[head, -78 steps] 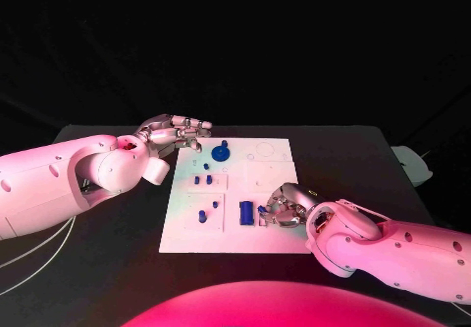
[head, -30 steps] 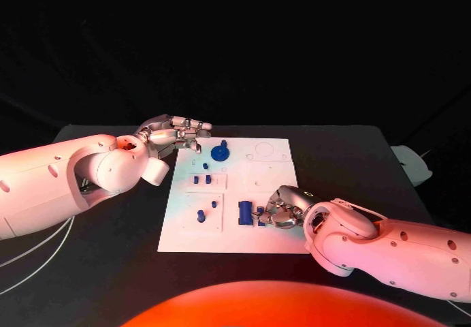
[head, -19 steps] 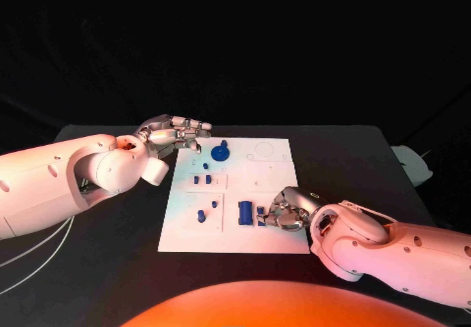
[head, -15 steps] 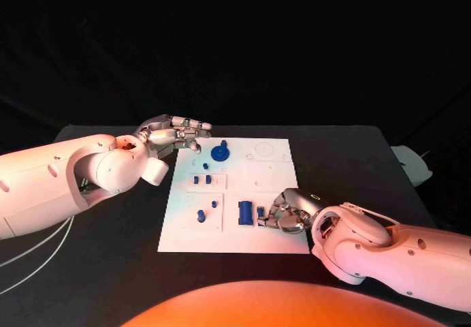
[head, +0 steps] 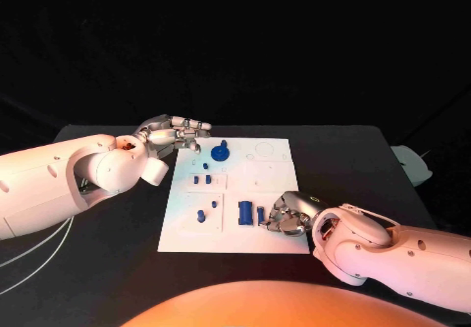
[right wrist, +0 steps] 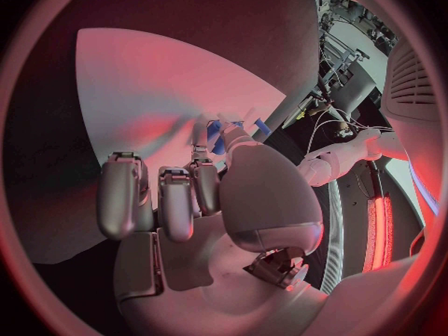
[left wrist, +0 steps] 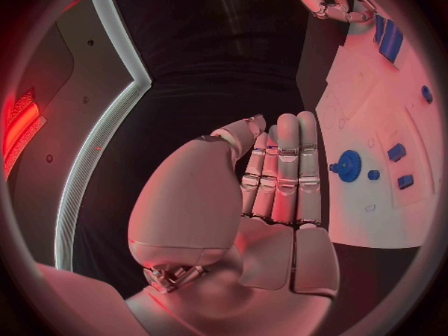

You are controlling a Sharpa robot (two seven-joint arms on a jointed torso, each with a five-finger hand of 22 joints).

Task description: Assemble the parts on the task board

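Observation:
The white task board (head: 231,235) lies mid-table. On it are a blue gear (head: 220,153), a blue block (head: 244,212), a pair of small blue parts (head: 201,180) and a blue peg (head: 201,215). My right hand (head: 288,218) sits at the board's near right with its fingers curled. Its thumb and a fingertip are beside a narrow blue part (head: 260,215) just right of the block; the right wrist view shows that part (right wrist: 213,135) at the fingertips. My left hand (head: 177,133) hovers off the board's far left corner and holds nothing, its fingers (left wrist: 280,168) side by side.
The left wrist view shows the board (left wrist: 373,112) with the gear (left wrist: 349,166) and my right hand (left wrist: 327,0) beyond. A white object (head: 412,165) sits off the table's right edge. Bare black table (head: 118,225) lies on both sides of the board.
My right hand has slid a little toward the board's near edge while staying by the narrow blue part. The left hand has not moved.

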